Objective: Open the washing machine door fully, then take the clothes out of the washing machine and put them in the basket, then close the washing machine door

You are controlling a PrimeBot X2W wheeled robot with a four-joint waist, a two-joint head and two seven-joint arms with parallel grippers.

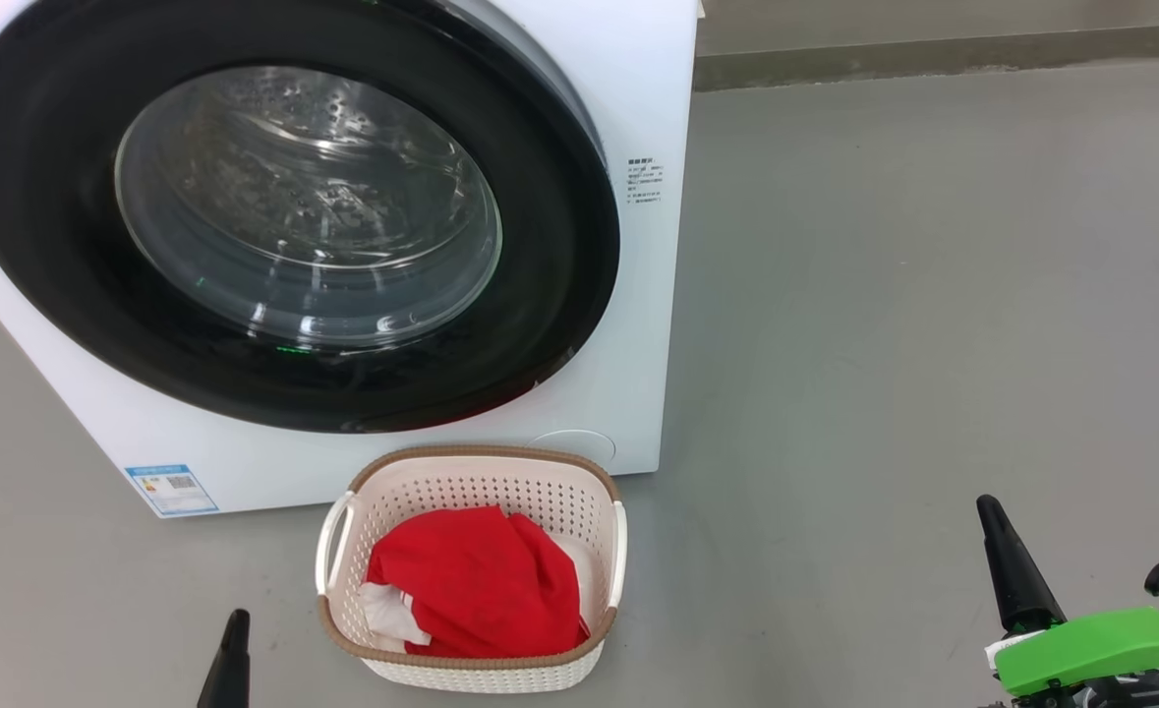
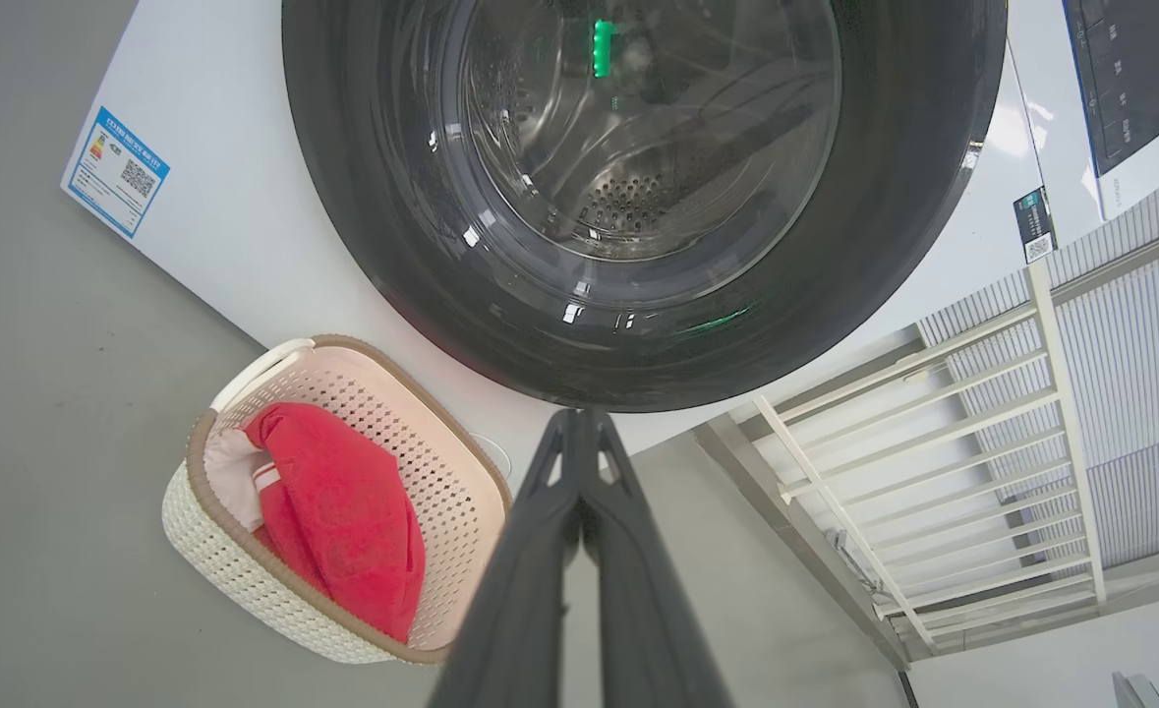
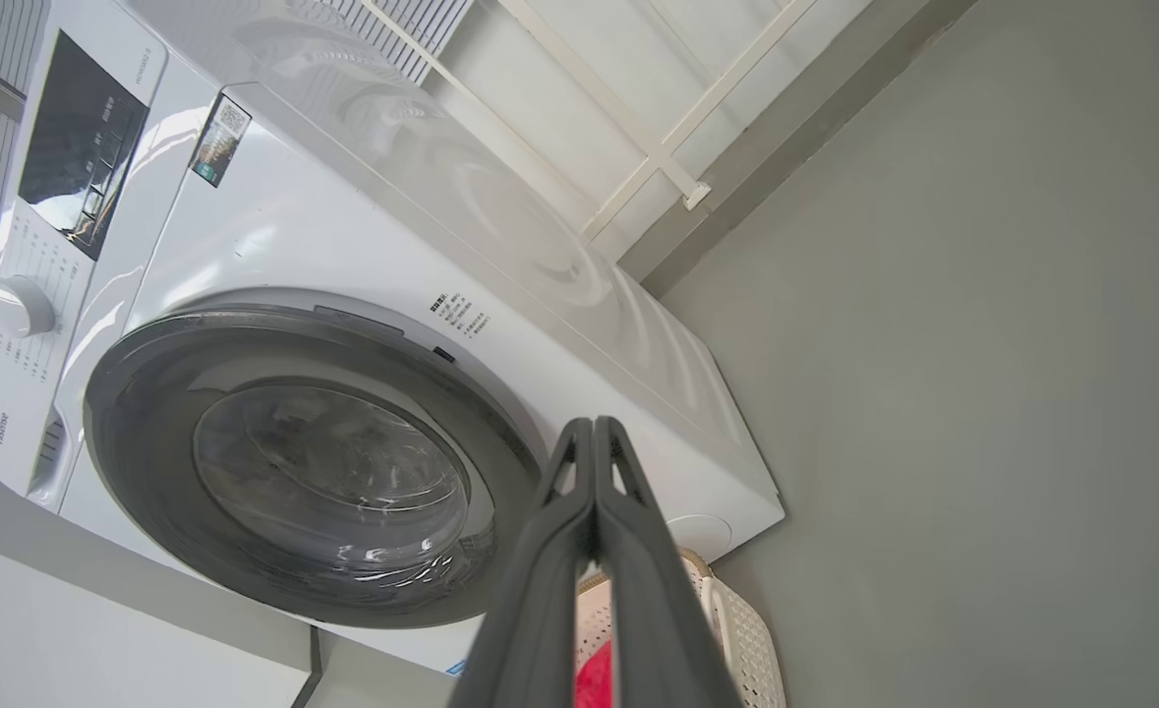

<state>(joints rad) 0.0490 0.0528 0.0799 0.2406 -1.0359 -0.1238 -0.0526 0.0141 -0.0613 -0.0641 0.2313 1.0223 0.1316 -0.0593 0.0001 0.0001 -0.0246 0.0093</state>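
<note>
Washing machine (image 1: 638,374) — white front-loader on the grey floor (image 1: 884,295).

Its door (image 1: 559,295), black rim and glass bowl, lies against the machine's front. It looks shut, though a thin seam shows along the rim's upper right and I cannot tell if the latch has caught. The drum behind the glass reads empty.

Basket (image 1: 481,455) sits on the floor just in front of the machine, below the door's lower edge, with its long axis roughly along the machine's front. Red clothes (image 1: 481,580) with a white piece lie heaped inside it.

Left hand (image 1: 236,621) is clenched on nothing, low, before the machine's left half. Right hand (image 1: 989,509) is likewise clenched and empty, out past the machine's right side, well apart from it.

Judgement: task looks nearly or fully done. If the door wants a firming push, its lower rim lies straight ahead of the left hand, which is nearer — the right hand would have to cross inward.
</note>
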